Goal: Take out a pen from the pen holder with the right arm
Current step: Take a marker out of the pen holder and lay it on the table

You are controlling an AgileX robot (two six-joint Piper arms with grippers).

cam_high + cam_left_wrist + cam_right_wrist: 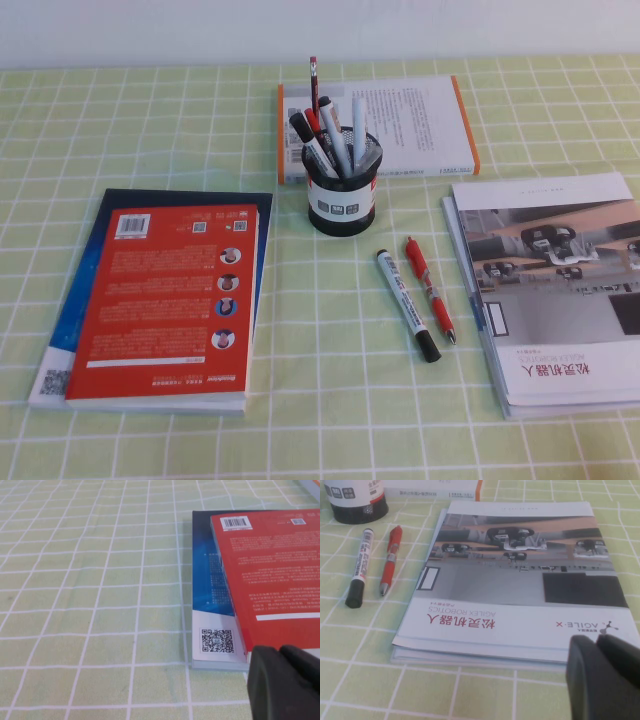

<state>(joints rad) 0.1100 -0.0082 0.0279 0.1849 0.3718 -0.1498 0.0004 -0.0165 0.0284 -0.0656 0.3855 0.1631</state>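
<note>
A: Where's the pen holder?
B: Upper centre of the high view, upright, stuffed with pens. A black marker and a red pen lie side by side on the cloth just below it.
A: Grippers?
B: Neither shows in the high view. The right gripper is lower right in its wrist view, over the booklet corner, jaws pressed together, empty. The left gripper is lower right in its view, by the red book, and its jaws look together too.
A: Tips?
B: Spread the jaws first and come in from above. Pinch the tall pen that stands clear, then lift straight so the holder doesn't tip.
A: View gaps?
B: Only the high view shows the pens in the holder. The right wrist view catches just its base, upper left.
</note>
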